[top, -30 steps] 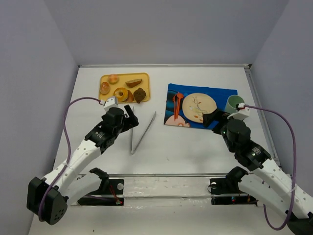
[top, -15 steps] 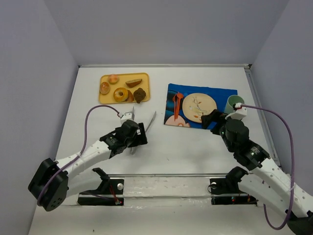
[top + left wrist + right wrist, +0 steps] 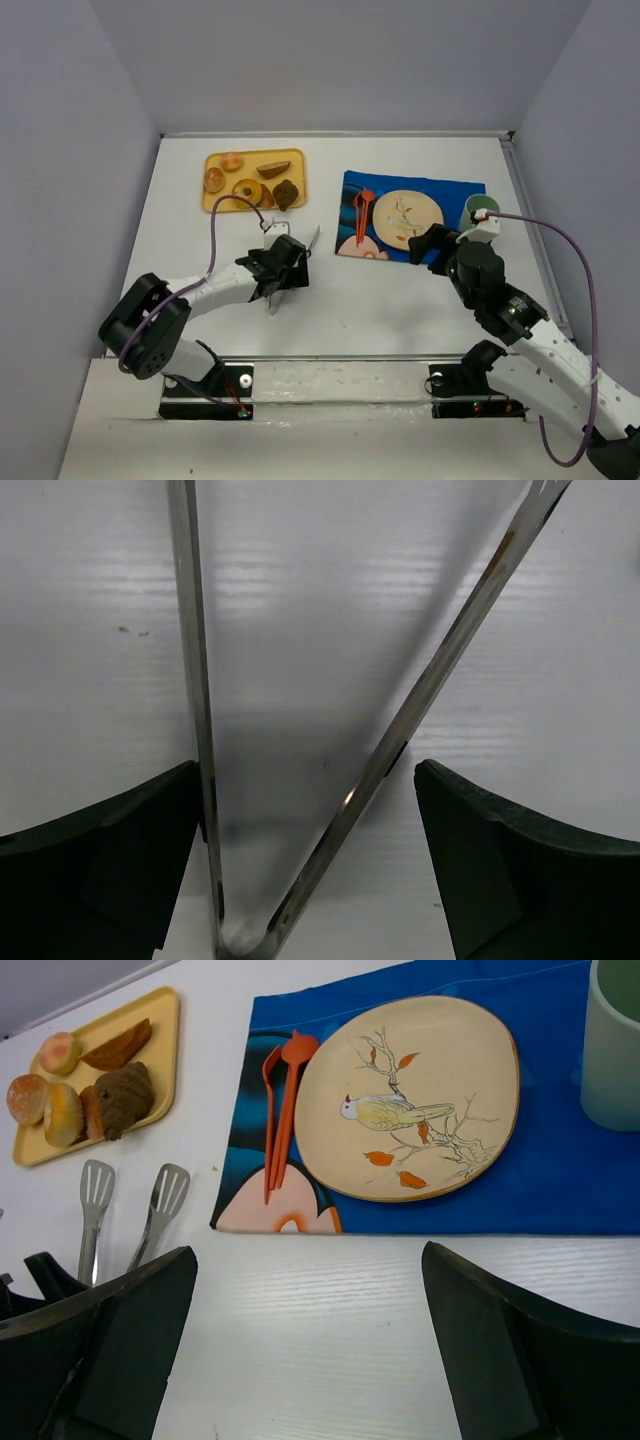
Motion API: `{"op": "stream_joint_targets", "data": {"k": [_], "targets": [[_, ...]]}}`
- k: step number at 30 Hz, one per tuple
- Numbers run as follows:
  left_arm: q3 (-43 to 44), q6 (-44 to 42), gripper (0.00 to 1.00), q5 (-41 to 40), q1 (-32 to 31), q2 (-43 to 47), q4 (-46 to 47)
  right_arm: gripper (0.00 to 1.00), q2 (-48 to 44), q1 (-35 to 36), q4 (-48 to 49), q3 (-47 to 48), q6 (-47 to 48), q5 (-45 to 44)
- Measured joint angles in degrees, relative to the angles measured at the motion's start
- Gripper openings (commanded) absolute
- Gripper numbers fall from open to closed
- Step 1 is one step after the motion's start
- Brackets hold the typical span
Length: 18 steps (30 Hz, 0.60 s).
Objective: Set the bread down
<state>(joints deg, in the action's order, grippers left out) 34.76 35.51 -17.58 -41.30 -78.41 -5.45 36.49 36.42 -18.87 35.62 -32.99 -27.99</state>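
Now, my left pincer (image 3: 305, 780) spread wide, straddling the shiny steel V-shaped tongs (image 3: 432, 670) mid-frame, my right pincer (image 3: 308, 1255) likewise spread.

The left arm lies low across the bench. Its wrist is angled down and the left gripper (image 3: 279, 270) sits over the middle of the tongs (image 3: 312, 241), jaws spread wide on either side of both blades. The right arm reaches forward, well right of the tongs, with the right gripper (image 3: 424, 243) jaws likewise parted wide.
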Motion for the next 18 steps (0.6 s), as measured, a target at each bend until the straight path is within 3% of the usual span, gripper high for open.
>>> {"op": "stream_joint_targets", "data": {"k": [7, 10, 11, 13, 18], "targets": [[7.2, -2.5, 0.99, -2.6, 0.0, -9.0, 0.5, 1.00, -0.3, 0.0, 0.0, 0.0, 0.2, 0.1], [9.2, -3.3, 0.65, -3.4, 0.2, -11.6, 1.0, 1.00, -0.9, 0.0, 0.0, 0.0, 0.2, 0.1], [9.5, -3.5, 0.58, -3.8, 0.2, -12.0, 1.2, 1.00, -1.2, 0.0, 0.0, 0.0, 0.2, 0.1], [9.7, -3.8, 0.49, -4.0, 0.3, -12.4, 1.5, 1.00, -1.6, 0.0, 0.0, 0.0, 0.2, 0.1], [9.3, -3.3, 0.44, -2.8, 0.5, -11.3, 1.2, 1.00, -3.1, 0.0, 0.0, -0.6, 0.4, 0.1]]}}
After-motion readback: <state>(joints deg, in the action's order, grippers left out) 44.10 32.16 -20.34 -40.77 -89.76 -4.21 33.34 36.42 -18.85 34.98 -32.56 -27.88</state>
